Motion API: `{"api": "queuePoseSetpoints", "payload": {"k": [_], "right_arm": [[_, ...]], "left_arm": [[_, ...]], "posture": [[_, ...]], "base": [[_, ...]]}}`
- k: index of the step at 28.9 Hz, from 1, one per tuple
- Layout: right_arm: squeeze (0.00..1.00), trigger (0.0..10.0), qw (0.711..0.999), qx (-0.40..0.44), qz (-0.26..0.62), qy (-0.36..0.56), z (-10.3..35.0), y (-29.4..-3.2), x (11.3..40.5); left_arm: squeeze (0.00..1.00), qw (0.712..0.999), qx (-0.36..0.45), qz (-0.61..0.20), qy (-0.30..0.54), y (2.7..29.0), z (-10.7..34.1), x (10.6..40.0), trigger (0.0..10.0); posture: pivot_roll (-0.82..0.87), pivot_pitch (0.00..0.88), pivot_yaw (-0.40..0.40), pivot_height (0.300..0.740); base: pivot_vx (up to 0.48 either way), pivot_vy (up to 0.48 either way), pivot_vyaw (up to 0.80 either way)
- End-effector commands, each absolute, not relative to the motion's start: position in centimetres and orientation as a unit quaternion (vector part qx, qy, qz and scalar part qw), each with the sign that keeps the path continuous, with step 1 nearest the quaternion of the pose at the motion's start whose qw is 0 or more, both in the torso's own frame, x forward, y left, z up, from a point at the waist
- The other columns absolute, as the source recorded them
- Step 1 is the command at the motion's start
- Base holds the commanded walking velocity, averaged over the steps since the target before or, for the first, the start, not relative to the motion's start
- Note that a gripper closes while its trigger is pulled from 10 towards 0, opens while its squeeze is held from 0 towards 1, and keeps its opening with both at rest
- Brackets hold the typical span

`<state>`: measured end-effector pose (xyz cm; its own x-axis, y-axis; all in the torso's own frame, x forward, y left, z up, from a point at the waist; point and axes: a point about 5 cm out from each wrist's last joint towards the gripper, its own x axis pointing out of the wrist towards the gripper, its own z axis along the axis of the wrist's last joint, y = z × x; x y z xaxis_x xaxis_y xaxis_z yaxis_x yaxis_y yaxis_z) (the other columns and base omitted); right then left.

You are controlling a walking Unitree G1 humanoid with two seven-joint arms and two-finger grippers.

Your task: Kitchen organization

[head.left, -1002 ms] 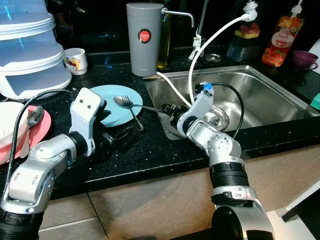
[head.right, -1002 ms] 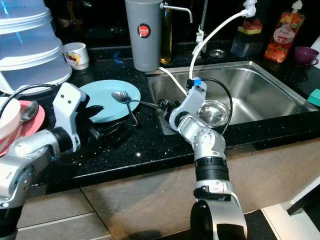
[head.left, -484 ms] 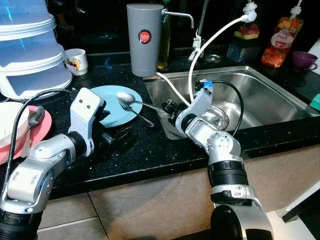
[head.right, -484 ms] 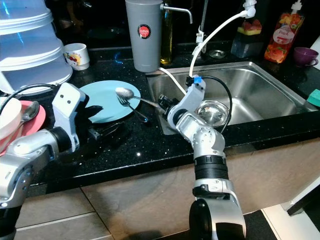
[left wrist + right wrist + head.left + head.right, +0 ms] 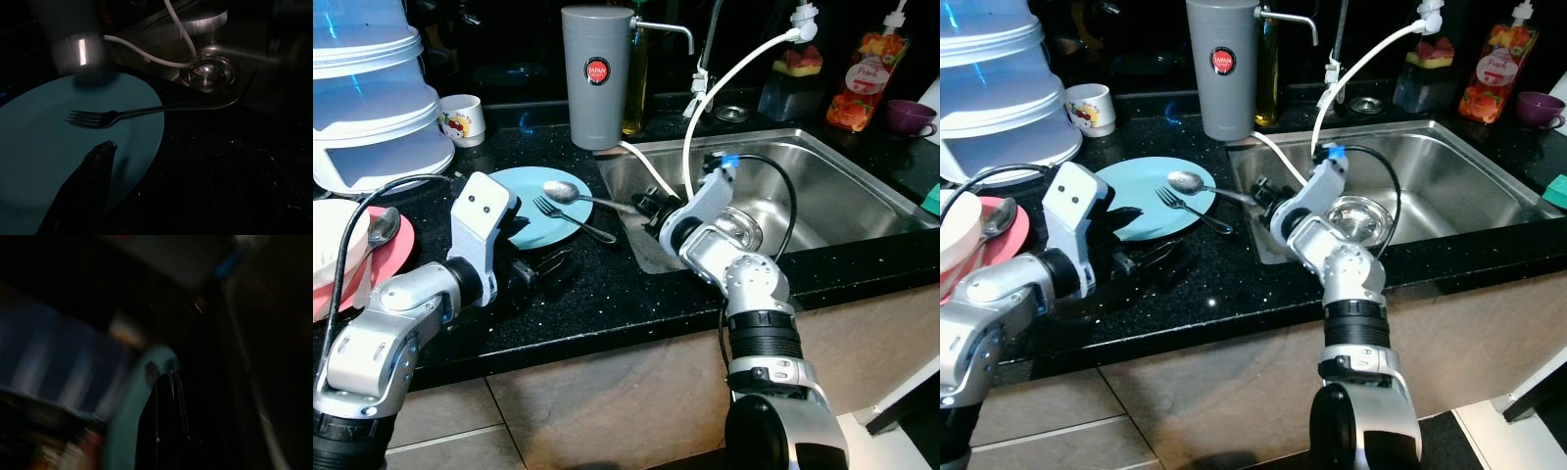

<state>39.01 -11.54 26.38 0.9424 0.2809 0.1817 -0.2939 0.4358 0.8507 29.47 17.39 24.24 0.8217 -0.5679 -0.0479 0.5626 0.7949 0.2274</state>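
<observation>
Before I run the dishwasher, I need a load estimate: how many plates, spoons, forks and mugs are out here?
Plates: 2, blue plate, pink plate
Spoons: 2, lifted spoon, spoon on pink plate
Forks: 1, fork
Mugs: 2, white mug, purple mug
Total: 7

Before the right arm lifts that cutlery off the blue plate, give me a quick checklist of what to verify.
1. Right gripper closed on the spoon handle: ok.
2. Fork also in that grip: no.
3. Fork tines resting on the blue plate: ok.
4. Left gripper off the cutlery, low beside the plate's near edge: ok.
5. White hose out of the lift path: not ok, it arcs close over the right wrist.
</observation>
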Motion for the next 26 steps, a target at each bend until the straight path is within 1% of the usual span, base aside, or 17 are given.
{"api": "queuePoseSetpoints", "payload": {"k": [1, 5, 7, 9, 10, 11, 12, 13, 14, 16, 17, 19, 20, 21, 23, 24, 26], "right_arm": [[0.00, 0.0, 0.827, 0.535, 0.171, -0.029, 27.3, -12.1, 39.1], [0.00, 0.0, 0.812, 0.554, 0.170, -0.066, 28.4, -13.9, 39.2], [0.00, 0.0, 0.814, 0.550, 0.164, -0.089, 29.1, -15.0, 39.2], [0.00, 0.0, 0.816, 0.546, 0.161, -0.095, 29.3, -15.4, 39.2], [0.00, 0.0, 0.856, 0.489, 0.134, -0.103, 29.4, -16.4, 39.4], [0.00, 0.0, 0.856, 0.489, 0.134, -0.103, 29.4, -16.4, 39.4], [0.00, 0.0, 0.892, 0.425, 0.112, -0.106, 29.5, -17.1, 39.4], [0.00, 0.0, 0.932, 0.336, 0.081, -0.113, 29.7, -18.1, 39.5], [0.00, 0.0, 0.952, 0.275, 0.062, -0.117, 29.9, -18.6, 39.4], [0.00, 0.0, 0.968, 0.214, 0.043, -0.127, 30.2, -19.1, 39.4], [0.00, 0.0, 0.968, 0.214, 0.043, -0.127, 30.2, -19.1, 39.4], [0.00, 0.0, 0.976, 0.165, 0.032, -0.139, 30.7, -19.6, 39.2], [0.00, 0.0, 0.976, 0.165, 0.032, -0.139, 30.7, -19.6, 39.2], [0.00, 0.0, 0.980, 0.138, 0.025, -0.139, 30.8, -19.8, 39.2], [0.00, 0.0, 0.988, 0.085, 0.011, -0.129, 30.6, -20.4, 39.2], [0.00, 0.0, 0.988, 0.085, 0.011, -0.129, 30.6, -20.4, 39.2], [0.00, 0.0, 0.993, 0.052, 0.011, -0.104, 29.9, -20.7, 39.3]], "left_arm": [[0.00, 0.944, 0.125, -0.305, -0.012, 17.3, 24.4, 29.2, 10.0], [0.00, 0.943, 0.125, -0.308, -0.012, 17.3, 24.4, 29.2, 10.0], [0.00, 0.943, 0.124, -0.309, -0.013, 17.2, 24.4, 29.3, 10.0], [0.00, 0.942, 0.124, -0.310, -0.013, 17.2, 24.5, 29.3, 10.0], [0.00, 0.942, 0.125, -0.312, -0.015, 17.0, 24.5, 29.3, 10.0], [0.00, 0.942, 0.125, -0.312, -0.015, 17.0, 24.5, 29.3, 10.0], [0.00, 0.940, 0.126, -0.316, -0.018, 16.8, 24.6, 29.4, 10.0], [0.00, 0.937, 0.124, -0.326, -0.025, 16.3, 24.8, 29.4, 10.0], [0.00, 0.934, 0.122, -0.334, -0.029, 16.0, 24.9, 29.5, 10.0], [0.00, 0.925, 0.120, -0.359, -0.042, 14.9, 25.2, 29.4, 10.0], [0.00, 0.925, 0.120, -0.359, -0.042, 14.9, 25.2, 29.4, 10.0], [0.00, 0.909, 0.112, -0.396, -0.063, 13.2, 25.8, 29.3, 10.0], [0.00, 0.909, 0.112, -0.396, -0.063, 13.2, 25.8, 29.3, 10.0], [0.00, 0.901, 0.106, -0.413, -0.074, 12.4, 26.2, 29.4, 10.0], [0.00, 0.885, 0.106, -0.444, -0.090, 10.9, 27.0, 29.5, 10.0], [0.00, 0.885, 0.106, -0.444, -0.090, 10.9, 27.0, 29.5, 10.0], [0.00, 0.876, 0.109, -0.461, -0.094, 10.1, 27.3, 29.8, 10.0]], "posture": [[-0.02, 0.072, 0.000, 0.740], [-0.02, 0.074, 0.003, 0.740], [-0.02, 0.074, 0.005, 0.740], [-0.02, 0.074, 0.005, 0.740], [-0.02, 0.074, 0.006, 0.740], [-0.02, 0.074, 0.006, 0.740], [-0.02, 0.074, 0.006, 0.740], [-0.03, 0.074, 0.007, 0.740], [-0.03, 0.074, 0.007, 0.740], [-0.03, 0.074, 0.006, 0.740], [-0.03, 0.074, 0.006, 0.740], [-0.03, 0.074, 0.006, 0.740], [-0.03, 0.074, 0.006, 0.740], [-0.04, 0.072, 0.011, 0.740], [-0.04, 0.072, 0.011, 0.740], [-0.04, 0.072, 0.011, 0.740], [-0.04, 0.069, 0.015, 0.740]], "base": [[0.000, 0.000, 0.00], [0.000, 0.000, 0.00], [0.000, 0.000, 0.00], [0.000, 0.000, 0.00], [0.000, 0.000, 0.00], [0.000, 0.000, 0.00], [0.000, 0.000, 0.00], [0.000, 0.000, 0.00], [0.000, 0.000, 0.00], [0.000, 0.000, 0.00], [0.000, 0.000, 0.00], [0.000, 0.000, 0.00], [0.000, 0.000, 0.00], [0.000, 0.000, 0.00], [0.000, 0.000, 0.00], [0.000, 0.000, 0.00], [0.000, 0.000, 0.00]]}}
